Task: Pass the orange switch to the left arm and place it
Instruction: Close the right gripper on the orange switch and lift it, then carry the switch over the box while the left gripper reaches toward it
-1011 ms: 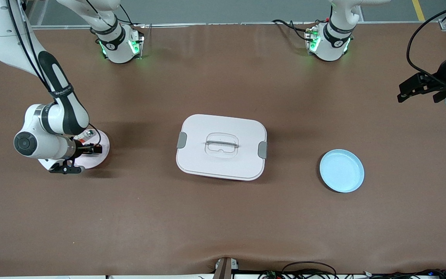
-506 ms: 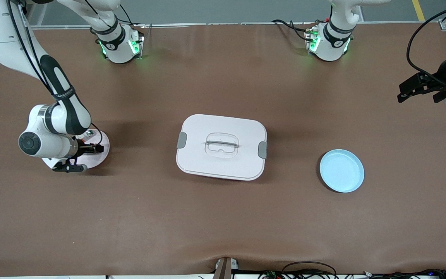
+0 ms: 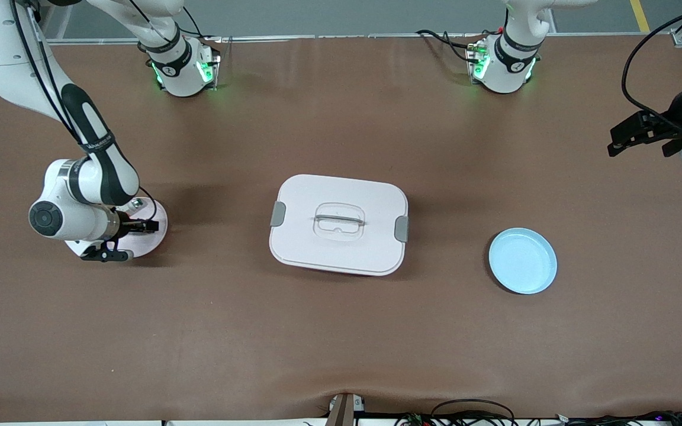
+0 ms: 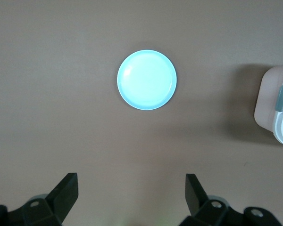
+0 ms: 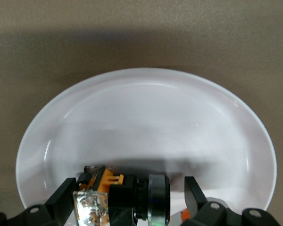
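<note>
Barely anything has shifted in the last half second: the right gripper (image 3: 140,226) stays low over the pink plate (image 5: 146,117), fingers (image 5: 61,200) spread with the orange switch (image 5: 120,193) lying between them on the plate. Over bare table, the left gripper (image 4: 131,195) waits released, well apart from the box (image 3: 338,223).

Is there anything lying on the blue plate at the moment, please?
No, the left wrist view shows the blue plate bare, with nothing on it.
</note>
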{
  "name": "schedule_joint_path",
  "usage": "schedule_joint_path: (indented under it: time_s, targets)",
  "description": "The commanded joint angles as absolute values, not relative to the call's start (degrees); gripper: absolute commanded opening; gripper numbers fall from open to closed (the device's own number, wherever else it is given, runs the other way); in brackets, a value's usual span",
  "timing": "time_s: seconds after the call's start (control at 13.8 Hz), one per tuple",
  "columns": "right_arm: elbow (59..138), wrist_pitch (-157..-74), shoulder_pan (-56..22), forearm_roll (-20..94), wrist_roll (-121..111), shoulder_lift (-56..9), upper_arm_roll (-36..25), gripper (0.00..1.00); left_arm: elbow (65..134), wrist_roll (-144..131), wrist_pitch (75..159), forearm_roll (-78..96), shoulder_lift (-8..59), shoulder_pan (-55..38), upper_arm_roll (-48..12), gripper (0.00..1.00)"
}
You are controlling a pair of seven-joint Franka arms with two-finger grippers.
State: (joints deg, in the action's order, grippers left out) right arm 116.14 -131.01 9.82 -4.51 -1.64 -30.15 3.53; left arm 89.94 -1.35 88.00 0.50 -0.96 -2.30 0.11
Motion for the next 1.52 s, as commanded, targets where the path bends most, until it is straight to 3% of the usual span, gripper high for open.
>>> schedule_joint_path:
  time_s: [0.0,0.58,1.44]
  targets:
    - [116.02,-128.51,10.99,-5.54,-1.76,-29.09,4.31,0.97,88.59,-1.41,86.84,0.44,-0.44,-2.46,0.26,1.00]
    - [113.65,-124.21,11.60,-4.66,-1.58,-28.74,4.57,0.00,88.59,-1.41,86.84,0.53,-0.53,-2.46,0.26,1.00]
    - [104.69,-101.01,7.03,12.73,18.17,-23.91,5.63,0.00,85.69,-1.14,86.49,17.11,-1.14,-2.46,0.09,1.00]
